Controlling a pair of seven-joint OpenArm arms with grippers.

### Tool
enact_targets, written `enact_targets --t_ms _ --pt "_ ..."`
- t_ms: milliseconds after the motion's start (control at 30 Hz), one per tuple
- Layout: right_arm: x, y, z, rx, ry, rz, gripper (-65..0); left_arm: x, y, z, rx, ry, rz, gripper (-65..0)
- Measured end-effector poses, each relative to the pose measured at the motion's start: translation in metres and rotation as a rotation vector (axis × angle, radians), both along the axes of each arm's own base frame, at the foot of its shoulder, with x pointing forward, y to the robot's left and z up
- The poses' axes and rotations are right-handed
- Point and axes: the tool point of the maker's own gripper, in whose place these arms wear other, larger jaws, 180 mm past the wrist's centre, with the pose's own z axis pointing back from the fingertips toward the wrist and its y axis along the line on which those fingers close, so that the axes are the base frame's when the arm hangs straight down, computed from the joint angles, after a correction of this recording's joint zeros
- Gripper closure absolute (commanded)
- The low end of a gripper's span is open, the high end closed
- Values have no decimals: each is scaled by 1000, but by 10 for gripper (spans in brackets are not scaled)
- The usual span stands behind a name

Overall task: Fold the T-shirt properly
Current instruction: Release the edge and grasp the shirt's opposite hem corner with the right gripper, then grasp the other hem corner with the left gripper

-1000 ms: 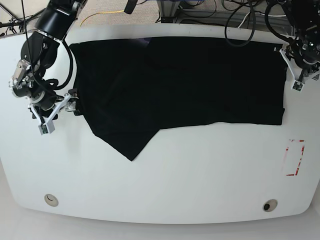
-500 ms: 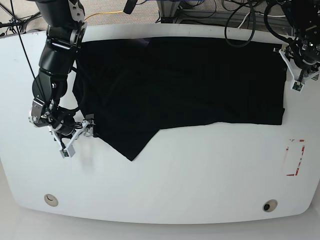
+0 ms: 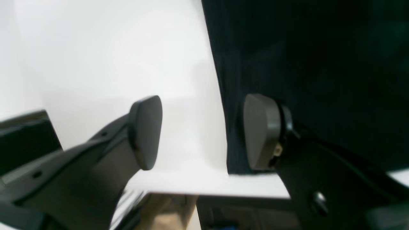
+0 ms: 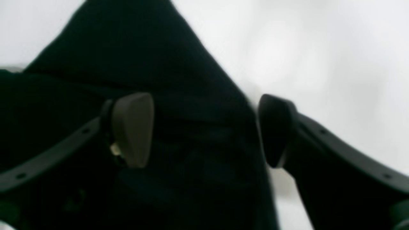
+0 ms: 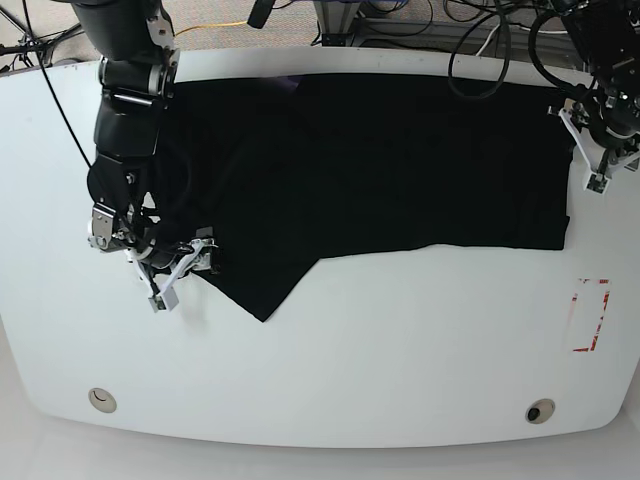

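Right gripper (image 5: 183, 273), jaws spread and holding nothing, has swung in from the table's (image 5: 400, 350) side to straddle the black T-shirt's (image 5: 380, 160) edge near its pointed lower corner. Left gripper (image 5: 590, 155) hangs open at the shirt's far edge. Bare tabletop lies in front. Wrist views are blurred.

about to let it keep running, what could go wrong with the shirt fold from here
The right end effector straddles the edge of the T-shirt near its pointed flap, one pad over cloth and one over the table; it may pinch too few or too many layers. The left end effector straddles the opposite edge near the table's rim, so a pull there could drag cloth off the table.
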Motion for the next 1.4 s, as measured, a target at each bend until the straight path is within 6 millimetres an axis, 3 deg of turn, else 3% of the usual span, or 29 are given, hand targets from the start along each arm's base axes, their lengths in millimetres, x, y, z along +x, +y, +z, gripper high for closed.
enact_targets --t_ms 167,300,367,467,567,800,1200,1400 --pt "0 17 -2 27 4 15 -231 13 3 9 7 -34 9 -379" --pt "2 24 -2 33 13 23 -44 38 12 34 -4 -149 47 -388" --pt "2 25 -2 27 19 27 -5 46 21 44 2 -188 89 -421" --pt "2 24 -3 28 20 27 0 60 22 45 -34 -213 115 -526" --pt "1 24 -3 26 23 27 0 77 14 41 -116 -254 176 -586" --pt "1 24 -4 24 25 27 0 105 8 21 -269 -269 303 -586" --pt "0 16 -4 15 26 19 0 132 -8 -27 -446 -238 351 -586" --pt "0 11 -4 8 25 14 0 141 -8 -20 -454 -257 346 -522"
